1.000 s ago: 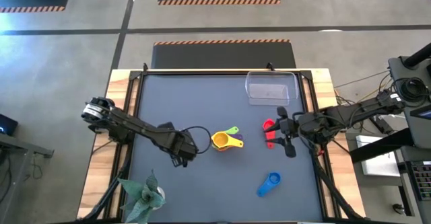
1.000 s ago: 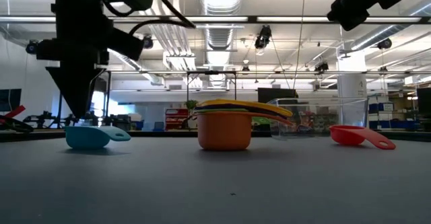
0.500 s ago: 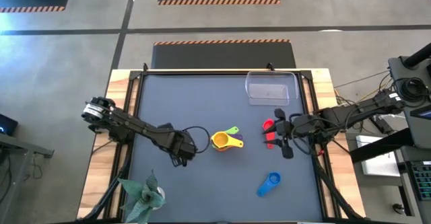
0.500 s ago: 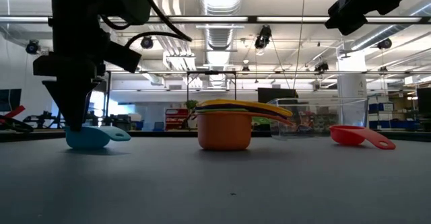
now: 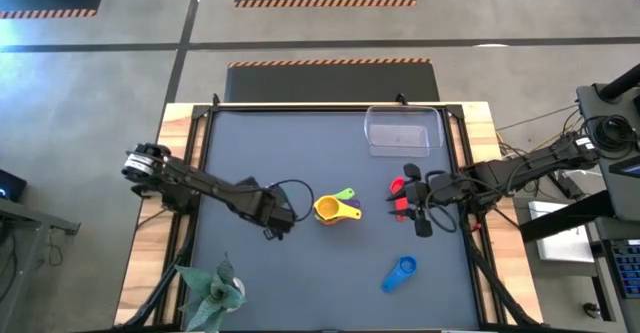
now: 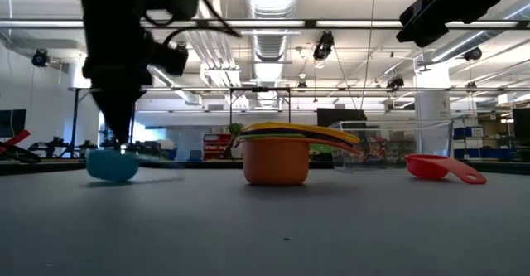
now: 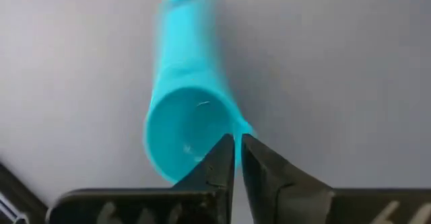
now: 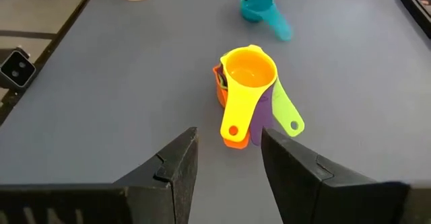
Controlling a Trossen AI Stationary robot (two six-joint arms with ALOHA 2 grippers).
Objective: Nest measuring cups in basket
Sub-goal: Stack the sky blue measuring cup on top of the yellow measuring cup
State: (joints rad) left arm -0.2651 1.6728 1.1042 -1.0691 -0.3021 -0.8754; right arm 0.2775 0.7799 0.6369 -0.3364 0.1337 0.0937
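The teal cup [image 7: 182,123] sits left of centre on the table and also shows in the low view [image 6: 112,165]. My left gripper [image 7: 237,150] is shut on its rim and hides it in the high view [image 5: 277,220]. A nested stack with the yellow cup on top [image 5: 335,209] stands at the centre, over the orange, purple and green cups [image 8: 248,83]. The red cup [image 5: 399,195] and the blue cup [image 5: 400,271] lie apart on the right. The clear basket [image 5: 403,131] stands at the far right. My right gripper [image 5: 415,200] hangs open and empty above the table beside the red cup. My left gripper pinches the teal cup's bowl rim [image 7: 237,128] between its two fingers, on the side away from the handle [image 7: 183,9]. The fingers point down from above. The cup stays mouth up, at or just above the table; I cannot tell which.
A potted plant [image 5: 212,291] stands at the near left corner. There is bare table between the stack and the blue cup. The basket holds nothing that I can see.
My left gripper has shifted a little toward the table's right, toward the stack. The teal cup has moved the same way, and its handle shows blurred now.
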